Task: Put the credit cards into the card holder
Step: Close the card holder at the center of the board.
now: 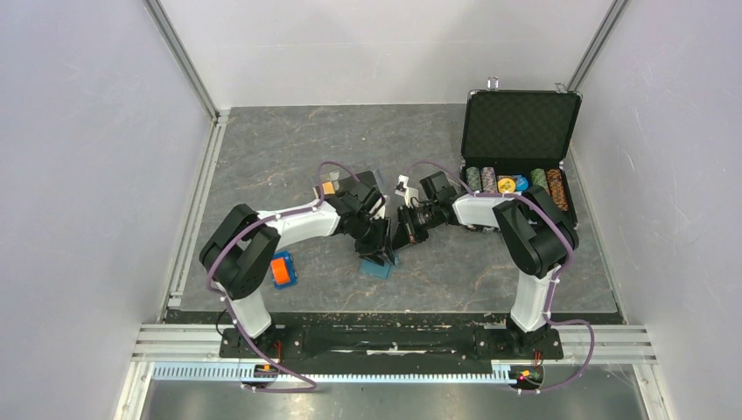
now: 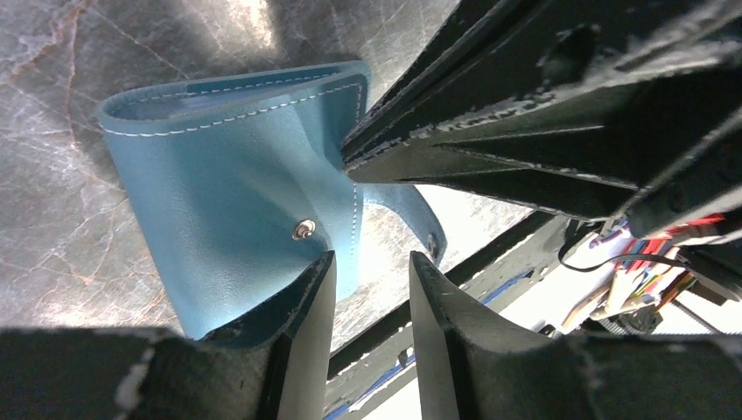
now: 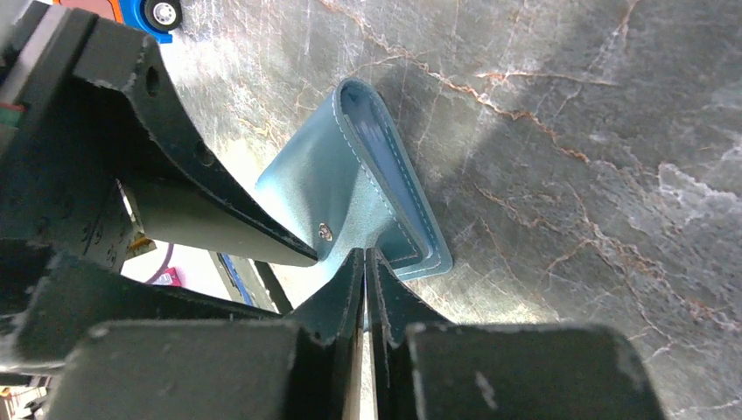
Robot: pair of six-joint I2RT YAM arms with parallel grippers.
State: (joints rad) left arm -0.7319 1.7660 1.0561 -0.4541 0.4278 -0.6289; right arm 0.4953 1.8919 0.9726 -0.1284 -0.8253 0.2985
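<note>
Grey marbled worktop (image 3: 569,131). R hand (image 3: 364,255) pinched shut on card holder (image 2: 227,192) flap edge. L hand (image 2: 372,261) part open at its lower corner, no grip. Holder stands half-folded mid-worktop btwn both. Early stage imo: no card in hand or visible pocket; orange card (image 1: 328,187) sits back by L arm.

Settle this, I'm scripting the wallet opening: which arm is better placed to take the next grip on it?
Left. The right end effector is shut on the edge of the card holder; the left end effector stands open right beside it, so it can likely close there.
</note>
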